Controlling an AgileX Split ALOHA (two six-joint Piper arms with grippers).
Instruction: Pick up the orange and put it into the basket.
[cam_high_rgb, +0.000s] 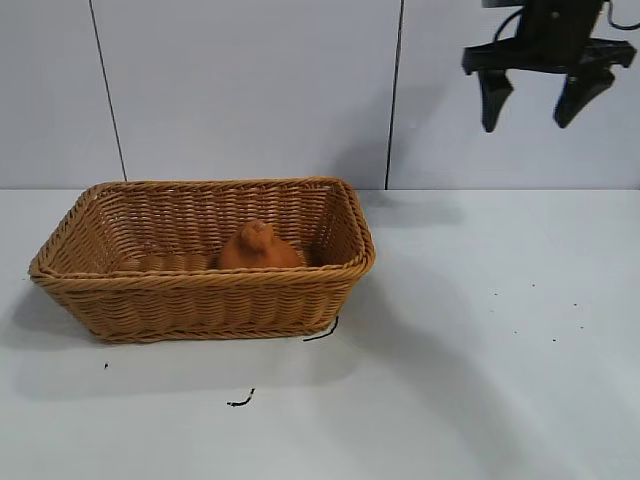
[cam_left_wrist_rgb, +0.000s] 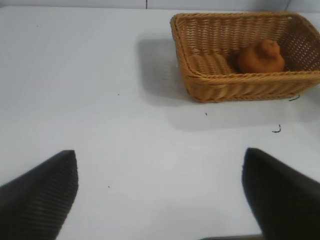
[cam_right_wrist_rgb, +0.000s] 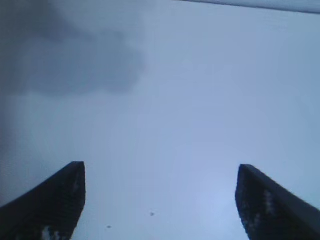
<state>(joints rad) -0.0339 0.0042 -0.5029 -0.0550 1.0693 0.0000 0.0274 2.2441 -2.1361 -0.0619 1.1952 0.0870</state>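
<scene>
The orange (cam_high_rgb: 257, 248), a dull-orange lump with a knobby top, lies inside the wicker basket (cam_high_rgb: 205, 300) near its right half; both also show in the left wrist view, the orange (cam_left_wrist_rgb: 261, 57) in the basket (cam_left_wrist_rgb: 235, 87). My right gripper (cam_high_rgb: 531, 110) hangs open and empty high above the table at the upper right, well clear of the basket. In the right wrist view its fingers (cam_right_wrist_rgb: 55, 205) stand wide apart over bare table. My left gripper (cam_left_wrist_rgb: 160, 160) is open and empty, far from the basket; it does not show in the exterior view.
The white table (cam_high_rgb: 480, 400) carries small black specks and two short dark strands (cam_high_rgb: 240, 401) in front of the basket. A white panelled wall (cam_high_rgb: 250, 90) stands behind.
</scene>
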